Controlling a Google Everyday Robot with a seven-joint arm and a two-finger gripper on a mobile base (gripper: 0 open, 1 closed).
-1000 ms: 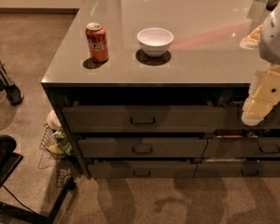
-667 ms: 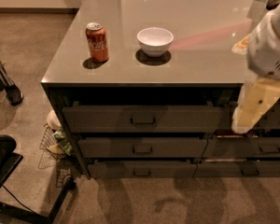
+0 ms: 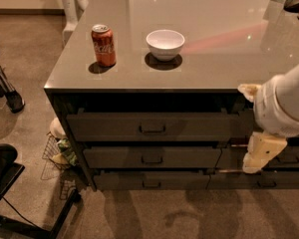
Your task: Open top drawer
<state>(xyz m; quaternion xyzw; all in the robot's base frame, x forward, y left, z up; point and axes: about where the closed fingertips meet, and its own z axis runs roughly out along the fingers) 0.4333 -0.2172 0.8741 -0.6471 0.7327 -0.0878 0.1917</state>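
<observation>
The top drawer (image 3: pixel 114 126) is the widest one: a long, flat, dark grey-brown front with a small dark metal bar handle (image 3: pixel 152 129) at its centre. It sits directly under the front edge of the glossy grey desk (image 3: pixel 214 59), above two narrower-fronted drawers with the same handle. Its dark interior shows above the front.

The robot's thick white arm (image 3: pixel 286 103) comes in from the right edge, angled down across the desk's front right corner. The cream-coloured end effector (image 3: pixel 252 166) hangs from it pointing at the floor. It is in front of the right-hand drawers, level with the second row, just past the right end of the top drawer's front and well apart from its handle. It is spread fully open.

On the desk stand a red soda can (image 3: pixel 103 45), its white script too blurred to read, and a round white bowl (image 3: pixel 165 44).
</observation>
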